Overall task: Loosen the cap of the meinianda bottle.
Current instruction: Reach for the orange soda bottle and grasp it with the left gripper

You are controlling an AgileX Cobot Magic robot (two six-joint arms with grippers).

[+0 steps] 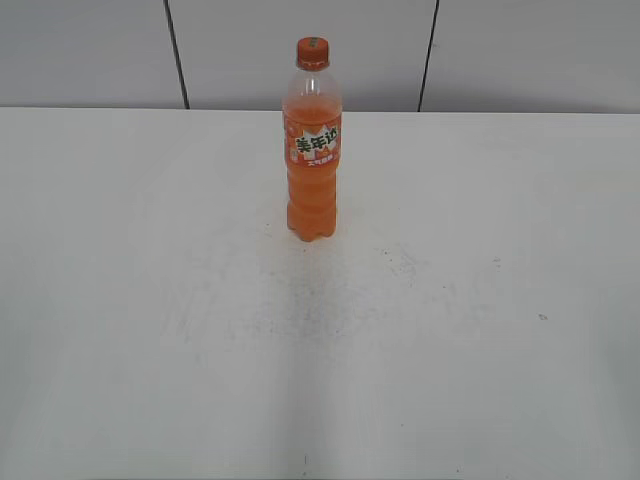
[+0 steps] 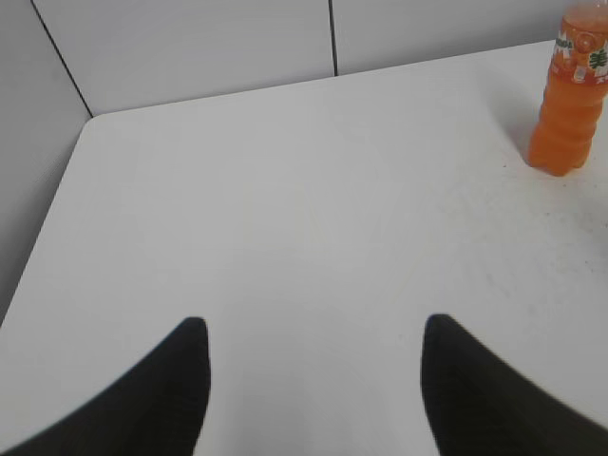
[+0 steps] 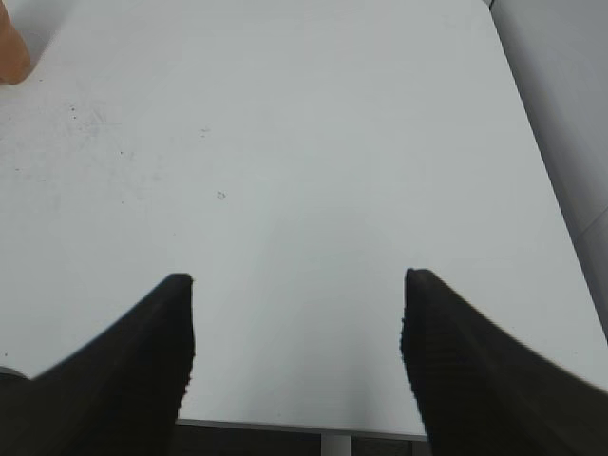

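I see the meinianda bottle (image 1: 313, 150) upright, far-centre on the tabletop (image 1: 480, 300), both jaws wide and empty, left arm seemingly nearer.

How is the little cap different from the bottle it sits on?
The cap is tiny, while the meinianda bottle is tall. The cap is solid orange plastic, whereas the bottle is clear, showing orange soda. The bottle carries a label with green characters, which the cap lacks. Both are orange and upright.
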